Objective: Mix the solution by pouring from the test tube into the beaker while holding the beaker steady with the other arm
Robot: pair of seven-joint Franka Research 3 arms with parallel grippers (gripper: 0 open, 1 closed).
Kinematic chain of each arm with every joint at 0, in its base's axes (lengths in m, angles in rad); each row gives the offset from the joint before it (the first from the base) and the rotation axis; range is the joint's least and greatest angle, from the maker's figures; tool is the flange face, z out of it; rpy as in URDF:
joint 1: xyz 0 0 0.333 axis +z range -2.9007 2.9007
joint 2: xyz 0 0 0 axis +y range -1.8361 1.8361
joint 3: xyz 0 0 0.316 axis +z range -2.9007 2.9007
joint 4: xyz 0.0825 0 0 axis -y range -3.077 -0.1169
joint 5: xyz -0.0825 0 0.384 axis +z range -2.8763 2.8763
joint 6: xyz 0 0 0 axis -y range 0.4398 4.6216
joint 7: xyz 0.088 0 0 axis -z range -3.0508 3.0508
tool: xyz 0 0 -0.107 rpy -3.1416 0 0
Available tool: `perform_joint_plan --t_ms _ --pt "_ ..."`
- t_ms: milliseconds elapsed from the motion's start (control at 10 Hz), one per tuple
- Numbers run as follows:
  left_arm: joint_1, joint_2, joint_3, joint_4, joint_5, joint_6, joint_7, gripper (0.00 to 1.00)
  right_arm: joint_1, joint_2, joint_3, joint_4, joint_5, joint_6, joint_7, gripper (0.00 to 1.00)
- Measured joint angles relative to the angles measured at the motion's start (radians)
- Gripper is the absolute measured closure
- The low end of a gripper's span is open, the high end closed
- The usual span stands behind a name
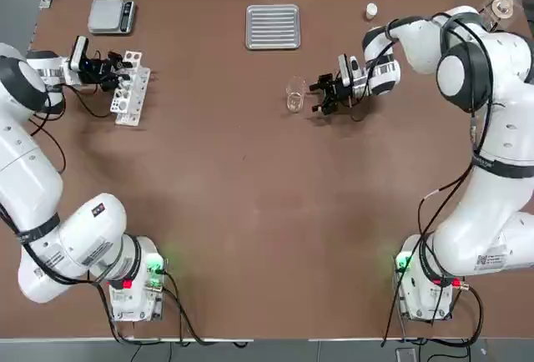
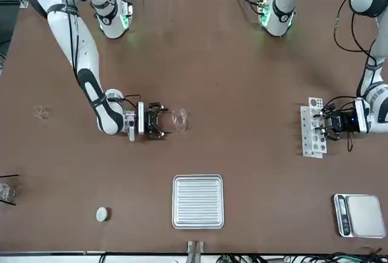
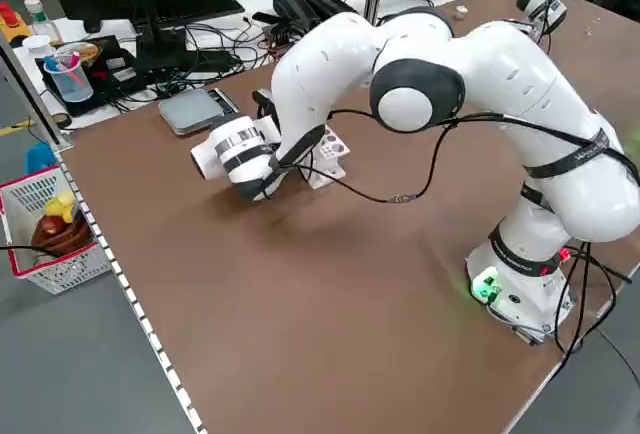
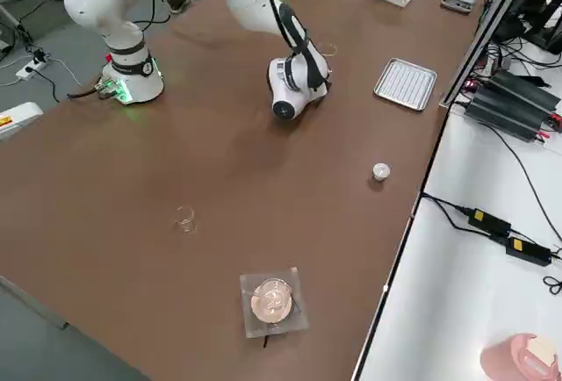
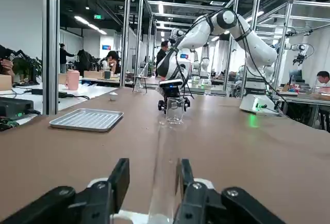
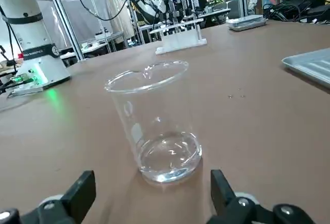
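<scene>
Right gripper (image 1: pixel 319 97): your right arm's tool lies level just beside the beaker (image 1: pixel 295 95); the right wrist view shows its fingers (image 6: pixel 77 195) spread wide, one on each side of the glass and apart from it.
Left gripper (image 1: pixel 119 73): at the white test tube rack (image 1: pixel 132 87) near the table's left edge. The left wrist view shows a clear test tube (image 5: pixel 164 182) standing between the two fingers (image 5: pixel 119 180); you cannot tell whether they press it.
Table (image 1: pixel 250 212): brown top. The whole middle, between the arm bases and the beaker, is bare, so you have wide room there.
Far edge: ribbed metal tray (image 1: pixel 273 26) near the far middle; grey scale (image 1: pixel 112 14) at the far left corner, beyond the rack; a small white round piece (image 1: pixel 371 11) to the right of the tray.
Right edge: a flask on a square plate (image 4: pixel 272 301) and a tiny clear glass piece (image 4: pixel 184 218), both well apart from the beaker.
Beaker: upright, clear, with a spout on its rim and a thin layer of clear liquid at the bottom. It stands in front of the tray, a little right of the table's middle.
Room: metal framing, a side bench with cables and power bricks, a red-rimmed basket (image 3: pixel 48 229) on the floor, and people at desks far back in the left wrist view.
Writing: labels on the arms are too small to read.
</scene>
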Motion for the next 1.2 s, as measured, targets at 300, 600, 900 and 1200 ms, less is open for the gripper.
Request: perform_joint_plan --t_ms 300,600,900,1200 --pt "0.0 0.0 0.0 -0.002 0.0 0.0 0.0 0.66 0.013 0.0 0.001 0.003 0.058 0.014 -0.042 0.04" --pt "-0.001 0.0 -0.001 -0.002 0.0 -0.001 0.0 0.7 0.018 0.0 0.001 0.003 0.117 0.017 -0.097 0.04" --pt "-0.001 -0.007 -0.004 -0.004 -0.004 -0.004 0.002 0.78 0.033 0.0 0.001 0.002 0.148 0.032 -0.103 0.04" --pt "-0.002 -0.015 -0.004 -0.008 -0.004 -0.004 0.002 0.78 0.044 0.0 0.001 -0.004 0.154 0.039 -0.103 0.04"
